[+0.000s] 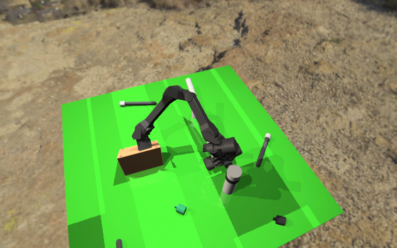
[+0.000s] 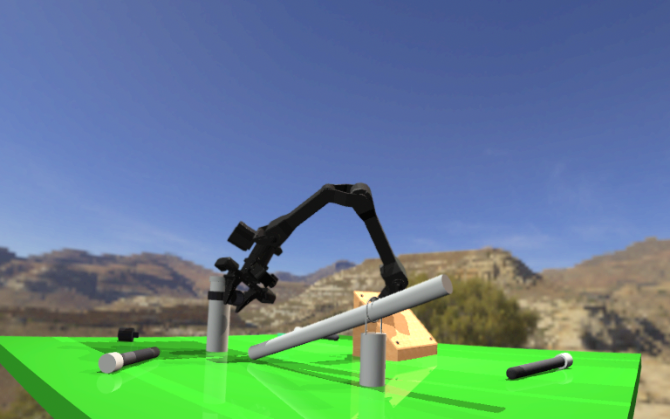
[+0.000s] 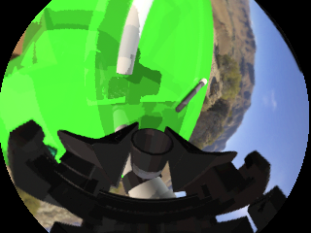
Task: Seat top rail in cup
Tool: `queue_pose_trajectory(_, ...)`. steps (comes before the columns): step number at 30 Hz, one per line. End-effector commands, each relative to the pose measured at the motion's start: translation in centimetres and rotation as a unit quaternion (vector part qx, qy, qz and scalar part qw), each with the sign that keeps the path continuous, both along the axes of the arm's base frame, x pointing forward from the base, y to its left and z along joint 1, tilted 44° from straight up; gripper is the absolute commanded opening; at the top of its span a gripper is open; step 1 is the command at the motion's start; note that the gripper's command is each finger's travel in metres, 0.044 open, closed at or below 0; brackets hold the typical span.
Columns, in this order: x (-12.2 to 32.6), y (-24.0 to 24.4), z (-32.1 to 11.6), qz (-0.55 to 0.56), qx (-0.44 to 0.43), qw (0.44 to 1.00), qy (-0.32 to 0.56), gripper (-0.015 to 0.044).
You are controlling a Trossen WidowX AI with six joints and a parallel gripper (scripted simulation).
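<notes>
Going by the exterior view, a black fitting (image 1: 280,220) (image 2: 126,334) lies at far left on the worktop (image 1: 164,225) (image 2: 162,394), behind a white-capped dark rod (image 1: 263,150) (image 2: 135,356) (image 3: 191,96). The big post (image 1: 229,187) (image 2: 217,323) stands upright, the brace band (image 1: 230,181) (image 2: 215,295) around it just below its cap. Beside the band, the narrowed jaws (image 1: 227,164) (image 2: 235,301) hold the black rail-end cup (image 3: 152,146); its round mouth gapes, and the rail (image 1: 190,85) (image 2: 316,326) (image 3: 127,49) is outside it. The rail slopes down toward the big post, its lower end near the worktop and apart from the cup; whether it touches down, I can't fairly say. The loop cap (image 2: 366,312) encircles the rail above the short post (image 2: 372,360). Behind stands the wooden base block (image 1: 140,162) (image 2: 414,349); at far right lies another white-capped rod (image 1: 139,103) (image 2: 541,367).
</notes>
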State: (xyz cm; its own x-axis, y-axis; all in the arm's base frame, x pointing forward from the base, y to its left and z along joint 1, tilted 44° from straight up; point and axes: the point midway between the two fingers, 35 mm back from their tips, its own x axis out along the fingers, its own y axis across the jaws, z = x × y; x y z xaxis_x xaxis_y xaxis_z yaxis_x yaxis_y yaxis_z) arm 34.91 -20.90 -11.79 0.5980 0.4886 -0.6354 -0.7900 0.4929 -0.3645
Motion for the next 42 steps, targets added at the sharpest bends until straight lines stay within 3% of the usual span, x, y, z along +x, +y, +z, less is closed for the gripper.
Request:
queue_pose_trajectory(1, -0.5, 0.0, -0.1, 0.011, -0.001, 1.0, -0.009, 0.0)
queue_pose_trajectory(25, -0.7, 0.1, 0.0, 0.027, -0.005, 0.999, -0.024, 0.0)
queue_pose_trajectory(42, -0.7, 0.1, 2.3, 0.024, -0.004, 0.999, -0.021, 0.044)
